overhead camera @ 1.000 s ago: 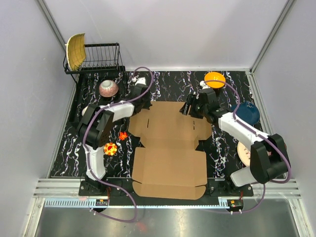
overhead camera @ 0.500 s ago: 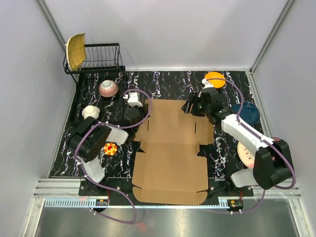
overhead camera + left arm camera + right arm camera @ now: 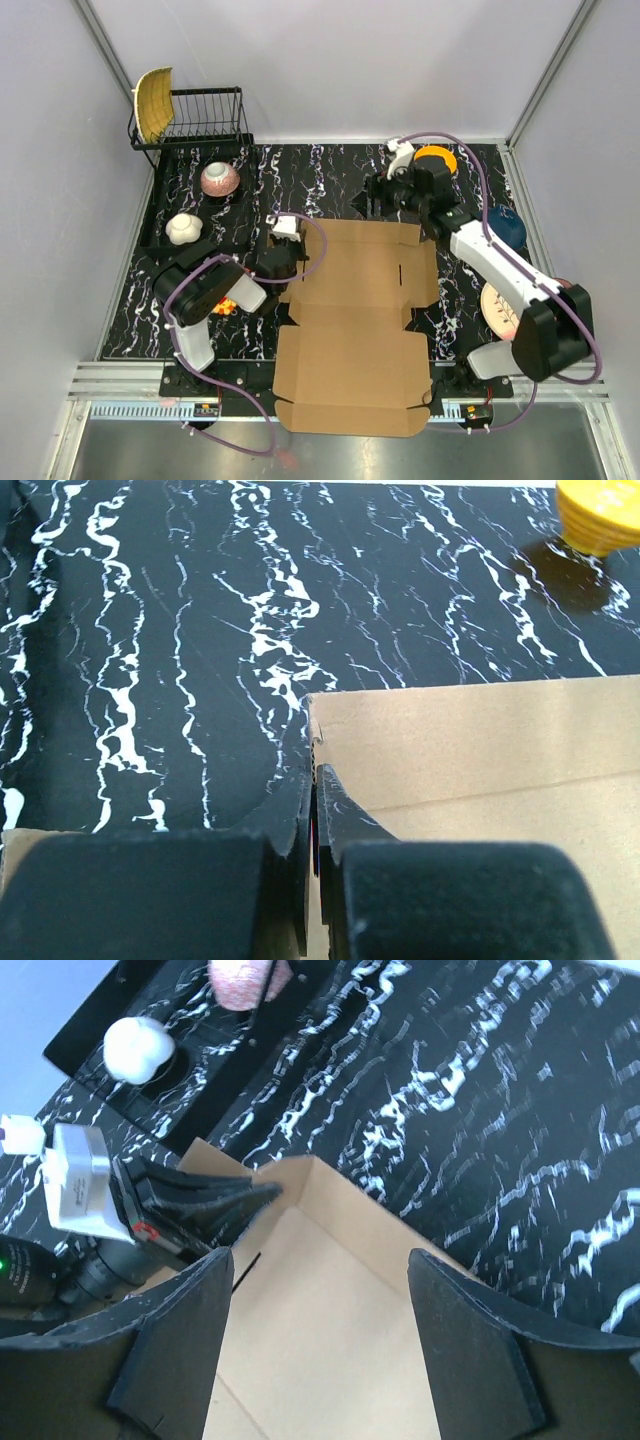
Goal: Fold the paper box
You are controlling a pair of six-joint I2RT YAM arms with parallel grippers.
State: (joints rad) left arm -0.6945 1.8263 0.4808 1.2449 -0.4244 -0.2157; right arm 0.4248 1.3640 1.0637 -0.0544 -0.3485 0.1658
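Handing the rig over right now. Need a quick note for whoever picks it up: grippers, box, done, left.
Left gripper: shut on the far-left corner of the paper box.
Right gripper: open, empty, near the box's far edge.
Box: opened out, about flat on the table, between the arms.
Done: corner gripped; no fold finished.
Left: all folds.

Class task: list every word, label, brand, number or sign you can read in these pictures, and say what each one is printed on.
No text can be read in any view.
The paper box: plain brown, no print.
The red mark on the left gripper: too small and blurred to read.
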